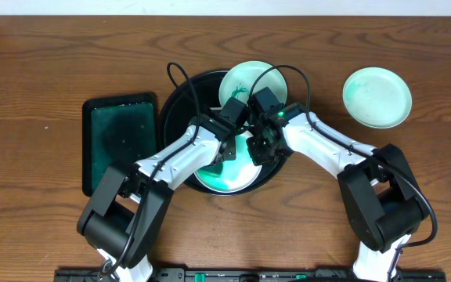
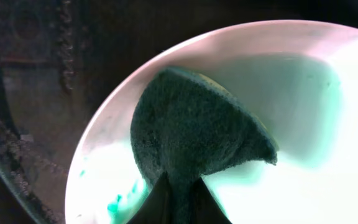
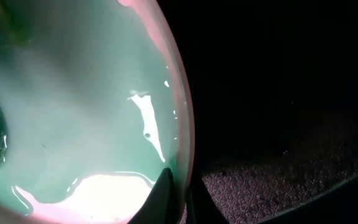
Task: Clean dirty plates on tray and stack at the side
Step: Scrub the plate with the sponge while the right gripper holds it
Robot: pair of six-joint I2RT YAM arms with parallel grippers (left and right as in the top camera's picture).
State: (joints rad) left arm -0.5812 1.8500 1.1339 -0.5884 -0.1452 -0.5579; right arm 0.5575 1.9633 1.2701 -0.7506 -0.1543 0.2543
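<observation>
The plate [image 1: 233, 180] being cleaned lies in the near half of the tray [image 1: 174, 117], and it is held from two sides so that scrubbing probably cannot push it about; the right gripper [image 3: 179, 193] is clamped on its rim, one finger inside and one outside, which pins it against the tray floor; the left gripper [image 2: 173, 199] is closed tight on a dark sponge [image 2: 197, 124], whose folded face presses flat on the plate's wet inner surface, green smears showing beside it near the rim.

A far plate [image 1: 245, 78] leans at the tray's back edge, apparently waiting its turn; a side plate [image 1: 377, 96] sits alone on the table [image 1: 37, 63], well to the right, likely the start of the stack, though a pale green tint shows on it; a small tray [image 1: 120, 102] lies just left of the big one.

Both arms reach forward from the near edge and bend inward, forearms converging over the tray; the wrists tip down, so both grippers meet the plate from above, close together.
</observation>
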